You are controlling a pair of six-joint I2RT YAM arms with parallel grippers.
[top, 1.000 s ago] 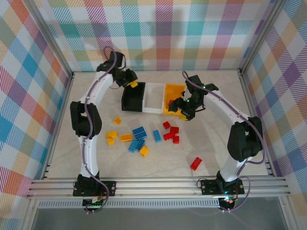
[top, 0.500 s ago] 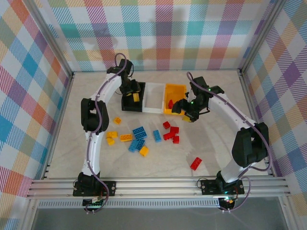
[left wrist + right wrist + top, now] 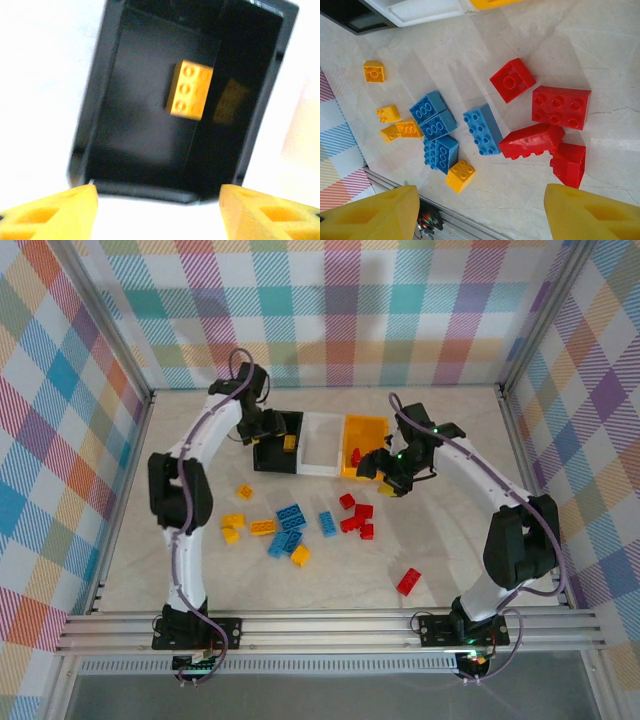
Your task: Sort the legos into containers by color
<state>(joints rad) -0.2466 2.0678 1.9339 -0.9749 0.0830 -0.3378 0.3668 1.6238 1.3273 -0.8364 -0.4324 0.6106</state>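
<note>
My left gripper (image 3: 270, 430) hovers at the near left rim of the black container (image 3: 277, 443), open with nothing between its fingers (image 3: 50, 215). A yellow lego (image 3: 190, 90) lies loose on the black container's floor (image 3: 140, 110), also seen from above as the yellow lego (image 3: 289, 443). The white container (image 3: 322, 443) and yellow-orange container (image 3: 365, 430) stand to its right; a red lego (image 3: 355, 455) lies in the yellow-orange one. My right gripper (image 3: 385, 475) is open above the table. Below it lie red legos (image 3: 561, 106), blue legos (image 3: 482, 129) and a yellow lego (image 3: 460, 176).
More loose legos lie on the table: yellow ones (image 3: 232, 522) at the left, blue ones (image 3: 291, 516) in the middle, red ones (image 3: 355, 517) to the right, and one red brick (image 3: 408, 582) alone near the front. The metal frame rail (image 3: 320, 625) bounds the near edge.
The left gripper carried a yellow lego over the black container, opened, and the brick now lies inside. The right gripper shifted slightly right and stayed open.
</note>
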